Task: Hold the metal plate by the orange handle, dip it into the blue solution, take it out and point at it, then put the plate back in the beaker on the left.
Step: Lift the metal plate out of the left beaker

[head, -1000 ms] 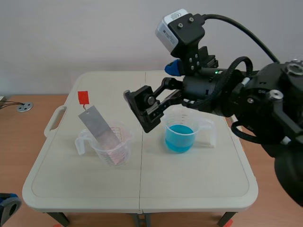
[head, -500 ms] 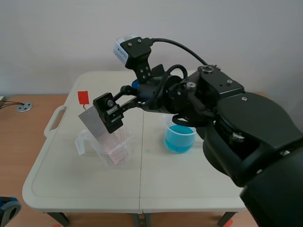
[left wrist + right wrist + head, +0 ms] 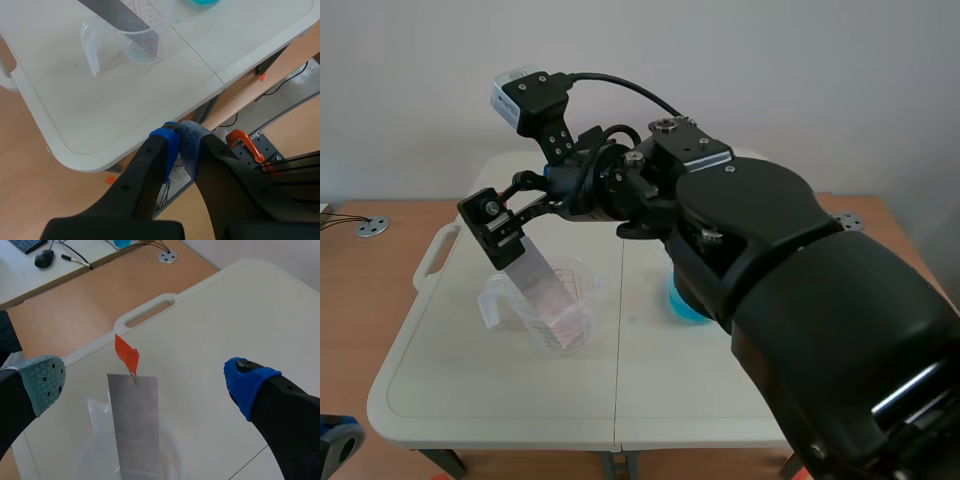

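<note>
Right wrist view | right claw point(image 3: 146, 382) spread | orange handle point(image 3: 126, 354) between its fingers point(image 3: 47, 382), untouched | left claw point(image 3: 177, 137) pressed together

A white folding table point(image 3: 500, 400) is filling the frame's middle, standing on a wooden surface point(image 3: 360, 300). At the left edge a round metal grommet point(image 3: 372, 227) is sitting in the wood, near the table's carry handle point(image 3: 432, 258).
</note>
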Robot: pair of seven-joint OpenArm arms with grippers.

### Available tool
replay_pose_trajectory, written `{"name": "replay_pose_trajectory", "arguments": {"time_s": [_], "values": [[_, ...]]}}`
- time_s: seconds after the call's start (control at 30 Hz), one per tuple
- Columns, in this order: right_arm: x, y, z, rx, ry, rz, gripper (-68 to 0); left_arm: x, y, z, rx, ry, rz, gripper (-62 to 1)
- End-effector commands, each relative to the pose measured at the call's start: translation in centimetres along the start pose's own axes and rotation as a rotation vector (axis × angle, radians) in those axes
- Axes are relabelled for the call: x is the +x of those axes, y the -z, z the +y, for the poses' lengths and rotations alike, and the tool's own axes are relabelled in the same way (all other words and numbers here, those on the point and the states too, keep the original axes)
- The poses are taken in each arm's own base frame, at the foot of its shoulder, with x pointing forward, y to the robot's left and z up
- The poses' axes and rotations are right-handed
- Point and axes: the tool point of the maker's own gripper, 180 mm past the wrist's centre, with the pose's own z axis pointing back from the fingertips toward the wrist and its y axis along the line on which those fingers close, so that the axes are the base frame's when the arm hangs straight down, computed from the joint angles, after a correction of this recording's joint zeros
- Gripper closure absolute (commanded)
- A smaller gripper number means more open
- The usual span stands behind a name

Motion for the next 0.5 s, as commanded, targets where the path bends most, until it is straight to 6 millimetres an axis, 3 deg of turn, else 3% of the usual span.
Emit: {"name": "replay_pose_trajectory", "arguments": {"time_s": [0.0, 0.23, 0.37, 0.47], "values": [[2.3, 0.6, 0.2, 0.011, -0.025, -0.056, -66.3, 0.7, 0.0, -0.1, -0.003, -0.003, -0.028, -2.7], [2.2, 1.4, 0.0, 0.027, -0.036, -0.093, -66.0, 0.7, 0.0, -0.2, -0.007, -0.003, -0.027, -2.7], [2.2, 1.5, 0.7, 0.062, -0.041, -0.107, -56.2, 0.8, 0.1, -0.1, -0.007, -0.002, -0.029, -2.7], [2.0, 1.6, 1.1, 0.073, -0.064, -0.1, -53.7, 0.8, 0.1, -0.1, -0.007, -0.002, -0.03, -2.7]]}}
